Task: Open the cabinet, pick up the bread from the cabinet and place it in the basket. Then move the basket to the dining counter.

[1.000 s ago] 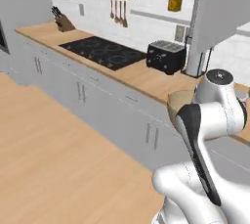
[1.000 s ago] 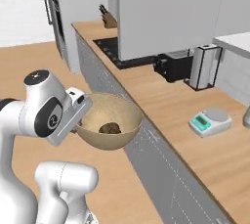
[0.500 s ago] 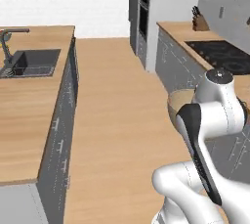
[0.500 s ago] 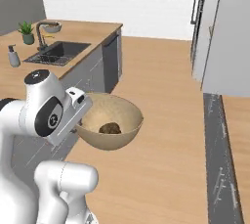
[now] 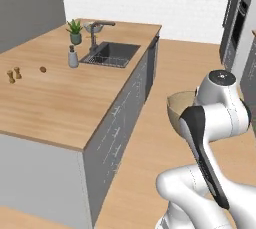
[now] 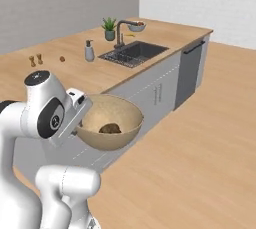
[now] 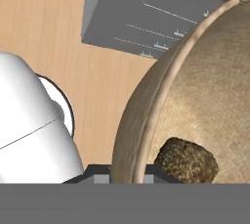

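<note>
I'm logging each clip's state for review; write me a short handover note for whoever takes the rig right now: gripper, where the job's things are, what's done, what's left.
Gripper: shut on the basket's rim, carrying it in the air.
Basket: held beside the arm, above the floor, short of the dining counter.
Bread: lying in the basket's bottom.
Done: bread is in the basket, basket lifted, base now faces the island with the sink and potted plant.
Left: bring the basket over the counter's bare wood, set it down, release.
</note>
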### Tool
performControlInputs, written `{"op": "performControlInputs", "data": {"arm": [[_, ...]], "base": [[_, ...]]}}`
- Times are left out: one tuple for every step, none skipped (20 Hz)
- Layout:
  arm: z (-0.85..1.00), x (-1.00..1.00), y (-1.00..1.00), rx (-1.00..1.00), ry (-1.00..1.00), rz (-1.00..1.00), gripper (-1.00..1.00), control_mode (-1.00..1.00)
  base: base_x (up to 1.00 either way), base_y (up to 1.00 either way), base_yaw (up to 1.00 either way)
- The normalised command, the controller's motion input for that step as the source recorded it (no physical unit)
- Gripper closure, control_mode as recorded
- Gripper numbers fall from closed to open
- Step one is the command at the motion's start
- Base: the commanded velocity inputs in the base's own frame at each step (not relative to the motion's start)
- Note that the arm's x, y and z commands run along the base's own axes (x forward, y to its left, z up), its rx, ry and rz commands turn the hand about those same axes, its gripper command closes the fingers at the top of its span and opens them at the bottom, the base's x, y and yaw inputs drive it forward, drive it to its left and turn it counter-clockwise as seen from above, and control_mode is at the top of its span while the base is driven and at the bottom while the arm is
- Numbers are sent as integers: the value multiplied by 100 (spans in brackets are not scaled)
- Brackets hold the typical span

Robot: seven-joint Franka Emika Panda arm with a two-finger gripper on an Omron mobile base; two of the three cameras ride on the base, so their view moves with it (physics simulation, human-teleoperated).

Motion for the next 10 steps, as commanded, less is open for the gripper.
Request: {"op": "performControlInputs", "data": {"arm": [[0, 0, 0, 0, 0, 0, 100, 100], [0, 0, 0, 0, 0, 0, 100, 100], [0, 0, 0, 0, 0, 0, 100, 100], [0, 0, 0, 0, 0, 0, 100, 100], [0, 0, 0, 0, 0, 0, 100, 100], [0, 0, 0, 0, 0, 0, 100, 100], [0, 0, 0, 0, 0, 0, 100, 100], [0, 0, 0, 0, 0, 0, 100, 100], [0, 0, 0, 0, 0, 0, 100, 100], [0, 0, 0, 0, 0, 0, 100, 100]], "base": [[0, 100, 15], [0, 100, 12], [0, 100, 9], [0, 100, 3], [0, 100, 2], [0, 100, 0], [0, 100, 0], [0, 100, 0], [3, 100, 0], [4, 100, 0]]}}
